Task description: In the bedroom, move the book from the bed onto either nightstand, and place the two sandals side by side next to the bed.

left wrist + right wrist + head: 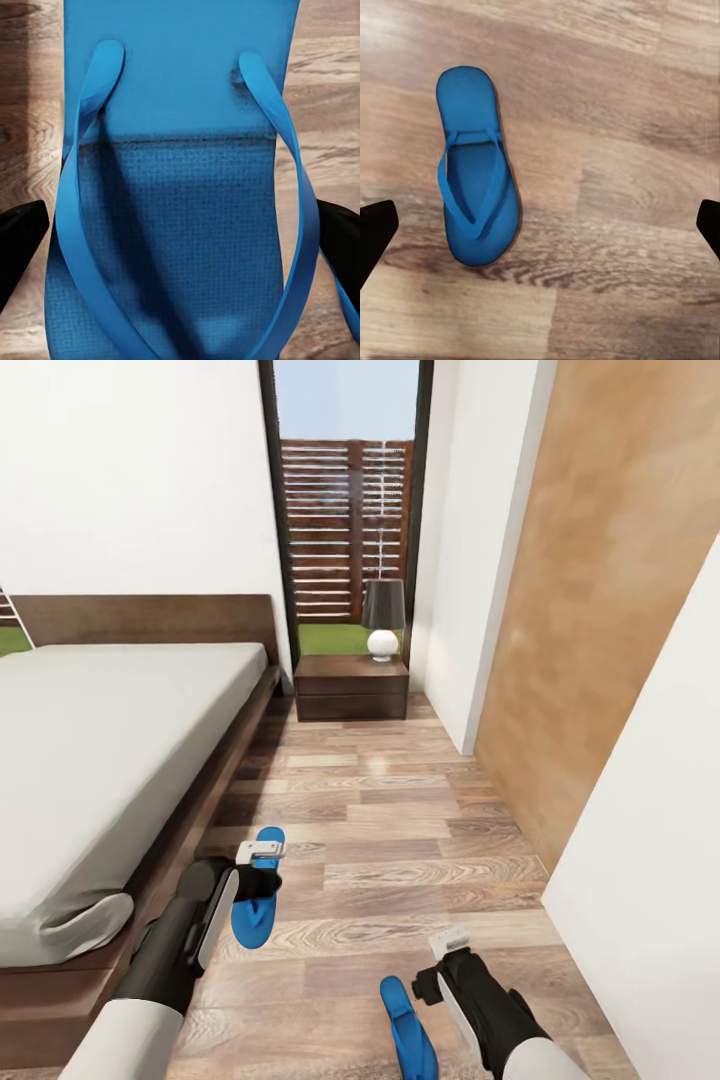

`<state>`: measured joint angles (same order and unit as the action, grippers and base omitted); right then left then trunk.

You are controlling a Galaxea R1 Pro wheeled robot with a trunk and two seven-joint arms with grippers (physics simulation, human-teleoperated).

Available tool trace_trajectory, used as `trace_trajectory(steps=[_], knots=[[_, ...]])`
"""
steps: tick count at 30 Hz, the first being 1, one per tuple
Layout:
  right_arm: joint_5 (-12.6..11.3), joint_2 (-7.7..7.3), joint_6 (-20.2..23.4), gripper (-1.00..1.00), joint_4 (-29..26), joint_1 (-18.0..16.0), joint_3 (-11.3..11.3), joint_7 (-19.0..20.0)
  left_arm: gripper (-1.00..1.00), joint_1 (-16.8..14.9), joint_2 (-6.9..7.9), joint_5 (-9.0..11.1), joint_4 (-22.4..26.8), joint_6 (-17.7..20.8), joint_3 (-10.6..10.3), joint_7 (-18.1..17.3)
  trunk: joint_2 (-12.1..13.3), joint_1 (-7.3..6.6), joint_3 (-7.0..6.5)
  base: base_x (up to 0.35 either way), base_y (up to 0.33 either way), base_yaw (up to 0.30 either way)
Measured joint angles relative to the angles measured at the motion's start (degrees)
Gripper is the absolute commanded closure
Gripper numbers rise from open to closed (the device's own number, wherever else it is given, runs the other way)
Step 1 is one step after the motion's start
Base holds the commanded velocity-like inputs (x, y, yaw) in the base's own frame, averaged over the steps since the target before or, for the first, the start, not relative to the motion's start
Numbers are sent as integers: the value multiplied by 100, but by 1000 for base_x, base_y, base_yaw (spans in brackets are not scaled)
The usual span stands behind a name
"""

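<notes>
From the head camera I see the bed (110,760) along the left, its pale mattress on a dark frame, and a nightstand (351,688) at the far end of the wood-plank floor (420,840), beside the headboard corner and under a tall window. A dark-shaded lamp (383,618) stands on the nightstand's top. My left gripper (262,852) is at one blue sandal (258,900) above the floor, just beside the bed frame's long edge. My right gripper (450,940) sits near the second sandal (408,1028), which lies on the floor close to me, well apart from the first.

On the left wrist camera the first sandal (180,225) is very close, straps up, with a dark fingertip (19,240) on each side of it; I cannot tell whether the fingers touch the sole.

On the right wrist camera the second sandal (476,169) lies flat on the planks, straps up. My fingertips (375,232) stand wide apart at the frame edges, holding nothing.
</notes>
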<state>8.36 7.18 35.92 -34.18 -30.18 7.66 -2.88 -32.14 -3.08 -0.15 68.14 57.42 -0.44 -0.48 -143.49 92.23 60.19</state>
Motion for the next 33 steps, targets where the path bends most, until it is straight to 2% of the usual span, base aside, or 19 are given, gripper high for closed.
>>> trace_trajectory(steps=[4,8,11,15,30,33], knots=[[-8,50,-1,-100,4,-12,159,-3,100,0,0,1,0,0,0,0,-3,5,45,0,0,0],[-16,81,0,-100,12,-27,225,-1,100,0,0,1,1,0,0,0,-3,5,45,0,0,0],[-22,101,-4,-100,59,-33,253,7,100,0,1,0,1,0,0,0,-7,13,111,0,0,0],[-23,118,-6,-100,134,-37,270,17,100,0,1,0,1,0,0,4,-12,23,200,0,0,0],[-22,192,-16,-100,219,-38,278,34,100,0,0,1,7,-7,0,8,-13,23,200,0,0,0],[-18,211,-16,-100,227,-38,287,37,100,0,1,0,8,-8,0,8,-16,31,266,0,0,0]])
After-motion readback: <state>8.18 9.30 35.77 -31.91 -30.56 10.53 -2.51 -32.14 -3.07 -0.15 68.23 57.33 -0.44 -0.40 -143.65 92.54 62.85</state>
